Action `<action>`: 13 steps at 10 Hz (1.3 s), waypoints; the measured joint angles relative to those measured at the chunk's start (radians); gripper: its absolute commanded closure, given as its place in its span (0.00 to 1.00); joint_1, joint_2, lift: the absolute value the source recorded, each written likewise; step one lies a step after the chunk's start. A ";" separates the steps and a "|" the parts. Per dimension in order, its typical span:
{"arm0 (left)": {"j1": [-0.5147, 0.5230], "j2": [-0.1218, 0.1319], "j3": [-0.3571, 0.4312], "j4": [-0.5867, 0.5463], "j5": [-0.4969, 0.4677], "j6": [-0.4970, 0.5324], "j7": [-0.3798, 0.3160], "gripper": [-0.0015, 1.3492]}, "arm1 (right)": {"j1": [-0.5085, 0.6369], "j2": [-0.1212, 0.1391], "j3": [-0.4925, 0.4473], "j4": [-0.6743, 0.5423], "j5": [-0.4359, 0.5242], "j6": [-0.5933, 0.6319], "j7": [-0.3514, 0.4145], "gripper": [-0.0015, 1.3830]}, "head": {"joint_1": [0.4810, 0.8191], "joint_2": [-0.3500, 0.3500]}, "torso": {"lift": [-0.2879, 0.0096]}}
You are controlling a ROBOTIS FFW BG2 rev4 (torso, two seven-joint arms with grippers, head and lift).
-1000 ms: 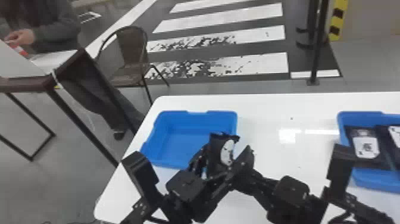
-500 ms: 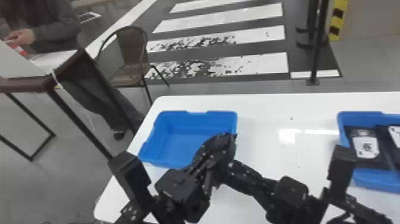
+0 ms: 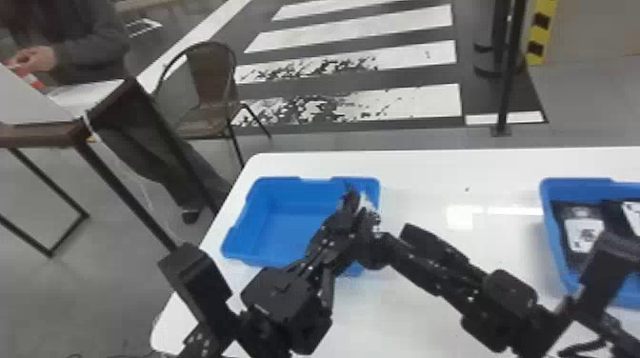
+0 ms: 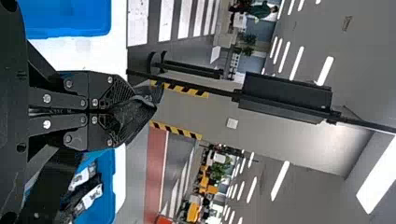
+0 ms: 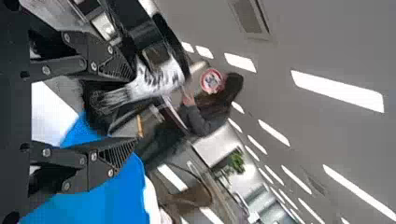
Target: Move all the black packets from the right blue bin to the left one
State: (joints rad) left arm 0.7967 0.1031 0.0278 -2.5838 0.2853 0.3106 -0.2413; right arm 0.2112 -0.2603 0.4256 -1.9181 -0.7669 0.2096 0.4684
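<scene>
Over at the white worktop [image 3: 457, 174], both black arms come together at the right-hand side of the left blue bin [image 3: 271, 228]. The left hand [image 3: 344, 220] is up over that side, with the right hand [image 3: 371, 229] close beside it. In its own wrist view, the left hand [image 4: 128, 112] has its fingers pinched together on a black packet [image 4: 140, 105], the dark plastic poking out past the tips. From the right wrist, you see that the right hand [image 5: 123, 112] has its two fingers well apart, and the packet's pale face is a streaky blur beyond them, dark material lying in the gap.

The right blue bin [image 3: 552, 190] stands well off to the right of the left bin, on the same worktop. I can make out a black packet with a white label [image 3: 583, 233] lying in it, and another packet [image 3: 631, 214] to the right of that one, cut by the picture's edge. Beyond the left bin, down on the floor, there's a brown chair [image 3: 209, 85], with white crossing stripes [image 3: 405, 102] to its right.
</scene>
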 measured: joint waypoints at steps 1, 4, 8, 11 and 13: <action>0.010 -0.007 0.013 0.000 0.000 -0.029 0.010 0.91 | 0.049 0.012 -0.062 -0.038 0.029 -0.011 -0.023 0.11 | 0.63 0.91 | 0.50; -0.032 -0.009 0.032 0.070 -0.037 -0.095 0.057 0.91 | 0.145 0.039 -0.186 -0.083 0.057 -0.044 -0.043 0.14 | 0.63 0.83 | 0.50; -0.351 -0.006 0.040 0.544 -0.233 -0.317 0.127 0.91 | 0.178 0.044 -0.212 -0.116 0.059 -0.045 -0.043 0.14 | 0.63 0.87 | 0.50; -0.575 0.004 0.044 0.837 -0.339 -0.516 0.182 0.00 | 0.194 0.050 -0.238 -0.139 0.071 -0.045 -0.043 0.14 | 0.63 0.87 | 0.50; -0.545 0.006 0.021 0.849 -0.209 -0.632 0.155 0.00 | 0.214 0.069 -0.329 -0.168 0.110 -0.005 -0.044 0.14 | 0.63 0.81 | 0.50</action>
State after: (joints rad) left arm 0.2520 0.1088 0.0492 -1.7345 0.0763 -0.3211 -0.0864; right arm 0.4256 -0.1917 0.0962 -2.0860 -0.6564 0.2044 0.4248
